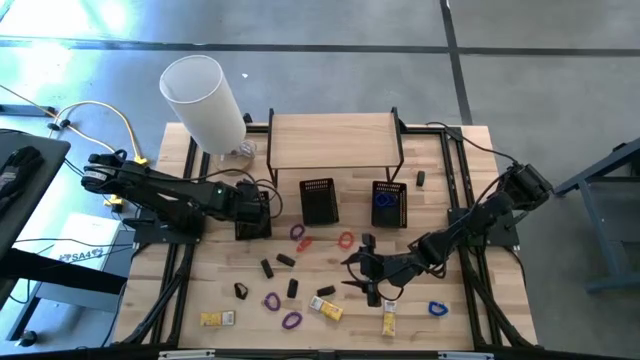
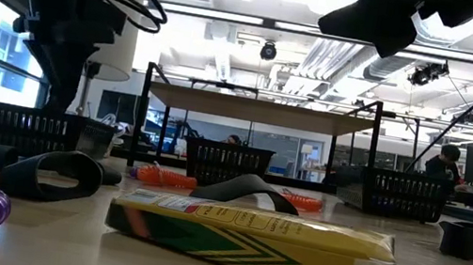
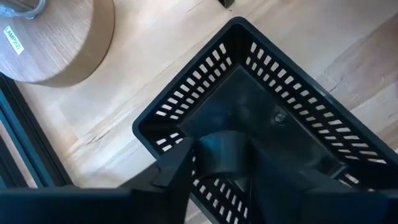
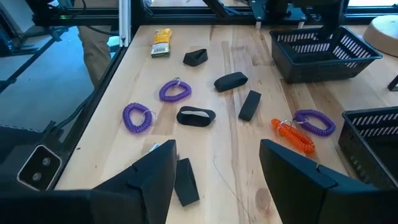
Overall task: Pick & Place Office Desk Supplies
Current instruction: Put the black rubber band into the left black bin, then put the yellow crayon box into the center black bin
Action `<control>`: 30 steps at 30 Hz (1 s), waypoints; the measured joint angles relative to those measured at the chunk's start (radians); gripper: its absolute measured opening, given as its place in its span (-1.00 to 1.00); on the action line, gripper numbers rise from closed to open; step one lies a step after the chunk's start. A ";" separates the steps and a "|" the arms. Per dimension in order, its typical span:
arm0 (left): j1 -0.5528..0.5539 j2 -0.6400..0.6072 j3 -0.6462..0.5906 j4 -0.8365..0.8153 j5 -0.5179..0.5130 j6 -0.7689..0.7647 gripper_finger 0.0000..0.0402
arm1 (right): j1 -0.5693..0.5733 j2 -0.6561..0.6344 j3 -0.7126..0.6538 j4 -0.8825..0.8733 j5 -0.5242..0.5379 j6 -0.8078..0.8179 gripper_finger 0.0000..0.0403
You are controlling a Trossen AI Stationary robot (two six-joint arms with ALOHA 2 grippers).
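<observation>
My left gripper (image 1: pixel 252 208) hangs over the left black basket (image 3: pixel 292 118), fingers apart, with a small black clip-like piece (image 3: pixel 219 154) between them. My right gripper (image 1: pixel 365 272) stands open above the table's middle-right, nothing between its fingers (image 4: pixel 217 180). The supplies lie loose on the wood in front of it: purple coil loops (image 4: pixel 174 90), an orange coil (image 4: pixel 292 135), black pieces (image 4: pixel 230 81), a black loop (image 4: pixel 196 116) and yellow blocks (image 1: pixel 326 308). One blue loop (image 1: pixel 437 308) lies near the right front. My left gripper points steeply down into the left basket. The black piece (image 3: pixel 214 146) sits in the gap between the two fingers, above the basket's floor. I cannot tell whether the fingers touch it.
A middle basket (image 1: pixel 318 200) and a right basket (image 1: pixel 390 203) holding something blue stand before a low wooden shelf (image 1: pixel 335 140). A tall white cylinder (image 1: pixel 205 100) stands at the far left on a round wooden base (image 3: pixel 56 37). Black rails (image 1: pixel 462 200) run along both table sides.
</observation>
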 joint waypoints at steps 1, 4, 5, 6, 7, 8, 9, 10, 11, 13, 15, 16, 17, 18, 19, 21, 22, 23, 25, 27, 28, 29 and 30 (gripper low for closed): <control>0.000 0.000 0.000 0.000 -0.003 0.000 -0.20 | 0.000 0.000 0.000 0.000 -0.010 0.000 0.09; -0.001 0.000 0.000 0.001 -0.003 -0.001 -0.13 | 0.000 0.000 0.000 0.000 -0.039 0.000 0.09; -0.003 0.000 0.000 0.000 -0.003 -0.001 -0.12 | 0.000 0.000 0.000 0.000 -0.046 0.004 0.09; -0.006 0.000 0.000 0.000 -0.003 -0.001 -0.12 | 0.000 0.000 0.000 0.001 -0.051 0.012 0.09; -0.009 0.000 0.000 0.000 -0.003 -0.002 -0.12 | 0.000 0.000 0.000 0.000 -0.052 0.018 0.09; -0.013 0.000 0.000 0.000 -0.003 -0.002 -0.11 | 0.000 0.000 0.000 0.000 -0.052 0.021 0.09; -0.018 0.000 0.000 0.000 -0.006 -0.003 -0.11 | 0.000 0.000 0.000 0.000 -0.052 0.022 0.09; -0.023 0.000 0.000 0.000 -0.012 -0.003 -0.11 | 0.000 0.000 0.000 0.001 -0.052 0.022 0.09; -0.029 0.000 0.000 0.001 -0.019 -0.003 -0.11 | 0.000 0.000 0.000 0.000 -0.052 0.022 0.09; -0.051 0.000 0.001 0.000 -0.045 -0.003 -0.11 | 0.000 0.000 0.000 0.000 -0.055 0.031 0.09; -0.083 -0.008 0.006 0.006 -0.075 -0.003 -0.11 | 0.000 0.000 0.000 -0.009 -0.098 0.067 0.09; -0.105 -0.015 0.009 0.013 -0.092 -0.003 -0.11 | -0.001 -0.001 0.000 -0.019 -0.143 0.091 0.09; -0.129 -0.023 0.010 0.025 -0.113 -0.003 -0.11 | -0.001 -0.007 0.000 -0.032 -0.197 0.112 0.09; -0.157 -0.031 0.011 0.043 -0.132 0.000 -0.11 | -0.001 -0.018 0.000 -0.051 -0.260 0.138 0.09; -0.184 -0.038 0.011 0.063 -0.149 0.010 -0.11 | -0.003 -0.031 0.000 -0.061 -0.337 0.179 0.09; -0.241 -0.044 0.011 0.112 -0.161 0.058 -0.11 | -0.012 -0.047 0.003 -0.083 -0.498 0.295 0.09; -0.265 -0.045 0.011 0.142 -0.162 0.079 -0.11 | -0.014 -0.052 0.003 -0.102 -0.576 0.359 0.09; -0.288 -0.044 0.011 0.170 -0.162 0.098 -0.11 | -0.014 -0.053 0.001 -0.116 -0.642 0.418 0.09; -0.324 -0.043 0.011 0.220 -0.162 0.122 -0.11 | -0.006 -0.053 0.000 -0.114 -0.728 0.533 0.09; -0.350 -0.038 0.011 0.262 -0.164 0.139 -0.11 | 0.012 -0.054 0.000 -0.114 -0.775 0.658 0.09; -0.361 -0.038 0.011 0.276 -0.165 0.150 -0.11 | 0.020 -0.054 0.000 -0.118 -0.789 0.723 0.09; -0.370 -0.035 0.011 0.288 -0.167 0.158 -0.11 | 0.029 -0.054 0.000 -0.126 -0.791 0.791 0.09; -0.378 -0.032 0.011 0.303 -0.169 0.161 -0.11 | 0.038 -0.054 0.000 -0.133 -0.787 0.862 0.09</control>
